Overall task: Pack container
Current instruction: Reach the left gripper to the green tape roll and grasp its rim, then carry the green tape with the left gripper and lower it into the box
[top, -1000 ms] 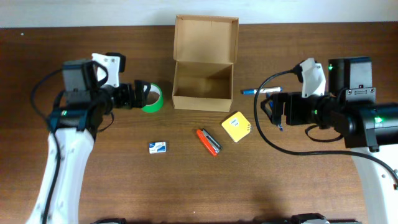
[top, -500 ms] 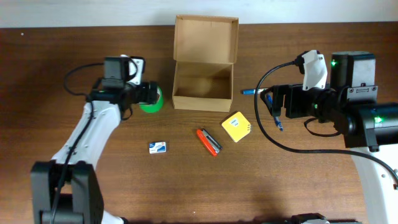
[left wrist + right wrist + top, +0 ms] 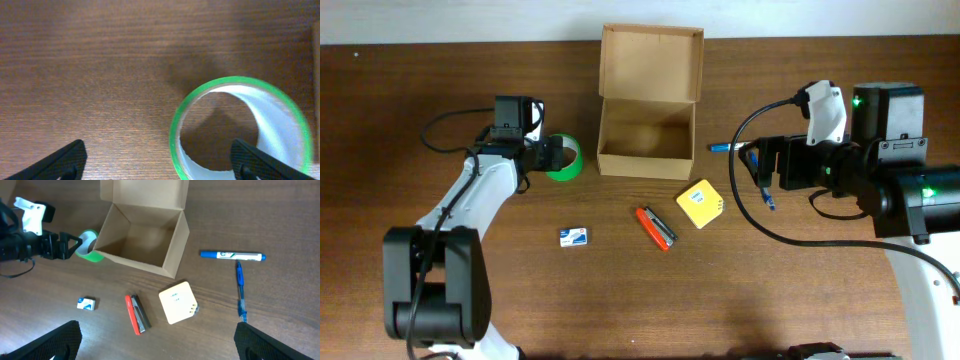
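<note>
The cardboard box (image 3: 646, 130) — small, plain tan-brown corrugated, rectangular — sits upright on the counter (image 3: 800, 290) near its far edge. Its hinged flap lid stands open at the back, and the interior is bare — nothing inside.

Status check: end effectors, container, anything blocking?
Left end effector open, straddling green tape roll wall. Right end effector open, empty. Container lid up, empty; opening unobstructed.
</note>
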Robot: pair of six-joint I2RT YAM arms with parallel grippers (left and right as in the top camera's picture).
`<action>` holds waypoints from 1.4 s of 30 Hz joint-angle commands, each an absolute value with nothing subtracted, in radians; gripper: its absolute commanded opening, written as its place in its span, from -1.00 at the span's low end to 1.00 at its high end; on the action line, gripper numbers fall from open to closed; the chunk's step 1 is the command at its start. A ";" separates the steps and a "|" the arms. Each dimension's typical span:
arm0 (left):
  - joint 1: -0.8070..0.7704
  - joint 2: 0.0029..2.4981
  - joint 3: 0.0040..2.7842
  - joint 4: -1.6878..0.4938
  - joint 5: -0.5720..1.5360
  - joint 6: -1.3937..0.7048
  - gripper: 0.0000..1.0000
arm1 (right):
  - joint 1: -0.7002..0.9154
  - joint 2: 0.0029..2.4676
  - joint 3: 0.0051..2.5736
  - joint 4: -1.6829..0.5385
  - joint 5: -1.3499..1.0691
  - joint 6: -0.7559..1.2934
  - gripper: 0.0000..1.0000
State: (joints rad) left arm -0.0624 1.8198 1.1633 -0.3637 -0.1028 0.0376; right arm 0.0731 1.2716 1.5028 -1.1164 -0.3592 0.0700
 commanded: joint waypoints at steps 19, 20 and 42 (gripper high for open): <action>-0.054 1.936 1.180 -0.299 -0.016 0.050 -0.10 | 0.078 1.265 1.518 -1.152 -0.355 0.059 0.98; -0.054 1.941 1.180 -0.295 -0.010 0.049 -0.11 | 0.078 1.265 1.518 -1.152 -0.355 0.059 0.98; -0.063 1.935 1.374 -0.535 -0.004 -0.015 -0.96 | 0.078 1.265 1.518 -1.134 -0.355 0.059 0.98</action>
